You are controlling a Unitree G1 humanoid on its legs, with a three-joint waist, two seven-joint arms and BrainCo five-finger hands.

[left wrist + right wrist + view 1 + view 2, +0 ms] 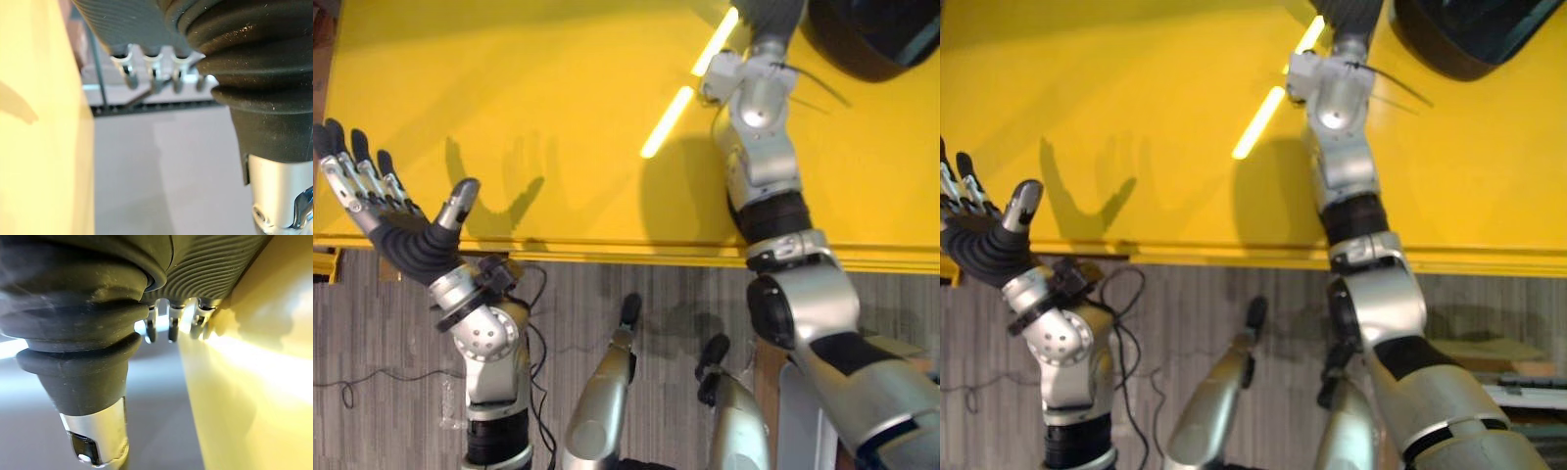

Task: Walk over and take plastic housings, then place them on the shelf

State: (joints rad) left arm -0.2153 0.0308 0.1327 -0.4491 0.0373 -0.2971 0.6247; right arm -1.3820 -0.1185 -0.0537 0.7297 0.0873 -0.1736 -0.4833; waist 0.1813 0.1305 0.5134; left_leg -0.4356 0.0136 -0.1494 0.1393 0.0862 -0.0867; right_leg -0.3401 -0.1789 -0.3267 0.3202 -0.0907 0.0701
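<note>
The left hand [393, 223] is held up, released, with straight fingers and the thumb apart, and it holds nothing. It hangs over the near left edge of the yellow worktop [548, 88]. If it drops or swings inward carelessly, I judge it could catch that edge.

The worktop beyond the left hand is bare, so nothing blocks the way between the two hands. Bright streaks of reflected light lie on it just before the right arm.

The right hand [210, 264] is reached far out across the worktop with its arm stretched long, and I cannot tell how its fingers stand. Just beside it, further to the right, lies a dark rounded thing [876, 39]. This is probably one of the plastic housings, though too little shows to be sure.

At such a reach the main risk is a poor hold. The hand may nudge the dark thing away or take it off-centre, and it could slip during the carry.
</note>
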